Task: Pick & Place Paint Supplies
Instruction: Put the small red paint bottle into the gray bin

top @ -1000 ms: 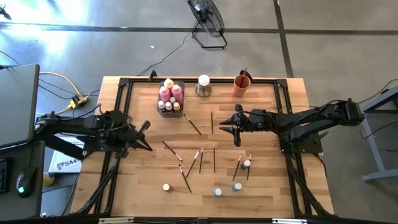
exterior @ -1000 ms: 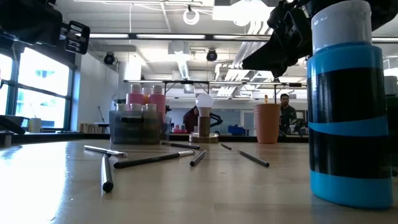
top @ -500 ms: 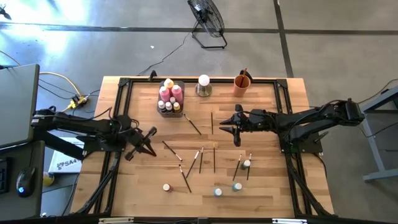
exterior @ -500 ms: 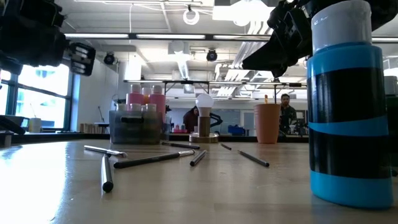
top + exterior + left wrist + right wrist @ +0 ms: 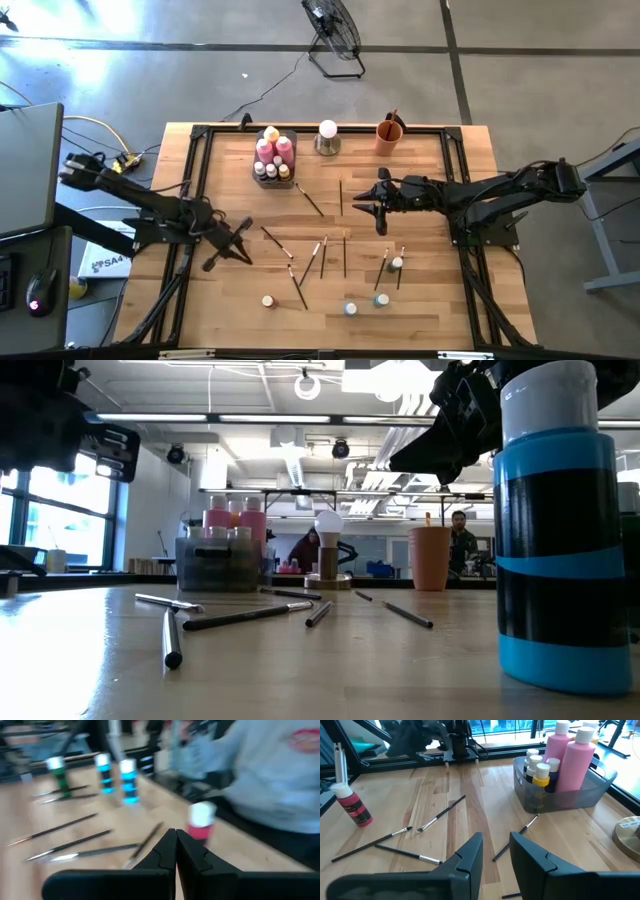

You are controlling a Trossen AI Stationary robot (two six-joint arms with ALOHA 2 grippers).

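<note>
At the near edge of the counter, four small white-capped bottles standing upright and apart: a red bottle to the left, two blue bottles near the middle, a green bottle a little farther and to the right. Probably left loose there to be collected one by one. Just beyond them, about nine thin paintbrushes lying flat at mixed angles, some nearly touching, so likely harder to pinch cleanly. On the left at this depth, the left end effector, closed tight and carrying nothing, hanging above the wood beside the leftmost brushes. Farther and to the right of centre, the right end effector, partly open and empty, raised over the bare wood to the right of the two far brushes. At the far edge, a grey tray already holding two pink bottles, one yellow bottle and a few tiny ones, kept upright by its walls; then one white ball on its base and one orange cup, with what looks like a brush inside.
</note>
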